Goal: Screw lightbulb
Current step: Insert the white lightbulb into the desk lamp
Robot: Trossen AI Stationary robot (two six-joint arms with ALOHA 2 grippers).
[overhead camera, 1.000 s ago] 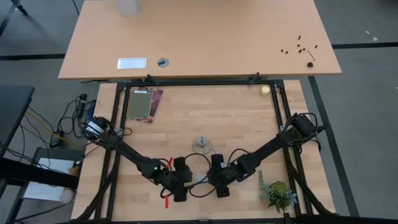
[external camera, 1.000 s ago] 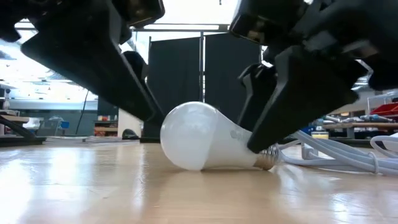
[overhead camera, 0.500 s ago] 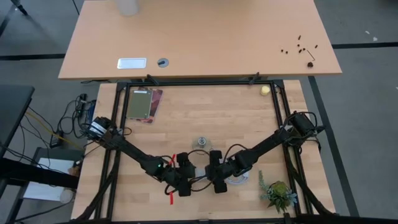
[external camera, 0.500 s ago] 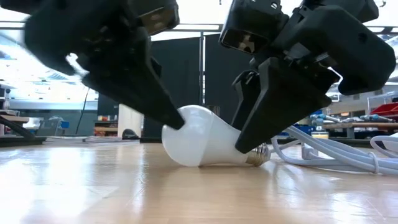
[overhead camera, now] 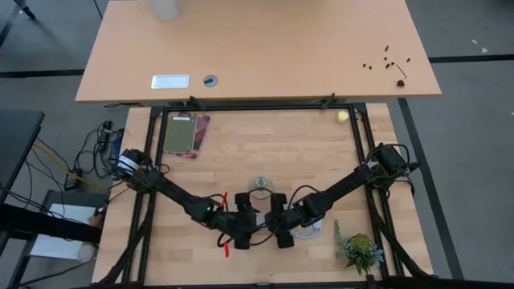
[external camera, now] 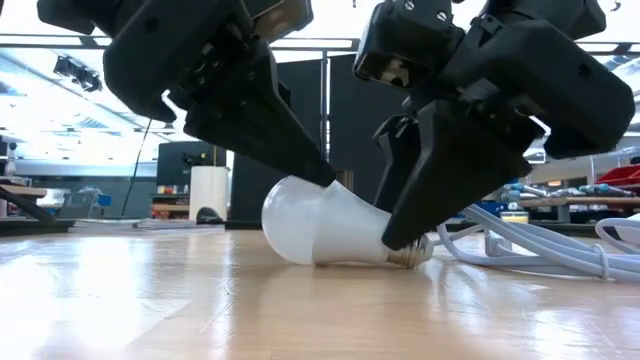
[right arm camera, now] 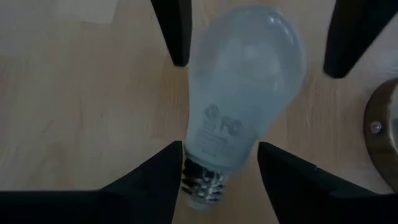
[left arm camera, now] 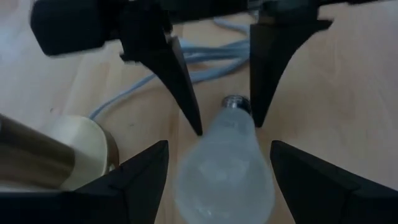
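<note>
Bulb: frosted-white rounded lightbulb (external camera: 330, 225) lies on the wooden tabletop (external camera: 150, 300), silvery base toward 3 o'clock.
Left hand (overhead camera: 245, 227): open, has slid in over the bulb's dome.
Right hand (right arm camera: 219, 180): open, fingers straddling the base, narrowing.
Meaning: pickup likely imminent.

Lightbulb (external camera: 325, 225): frosted white, rounded globe tapering to a short silvery screw base. Lies on its side on the wooden table. Globe end sits between the left gripper's (left arm camera: 214, 165) spread fingers; neck and base sit between the right gripper's (right arm camera: 217, 165) fingers, bracketed from both ends.
</note>
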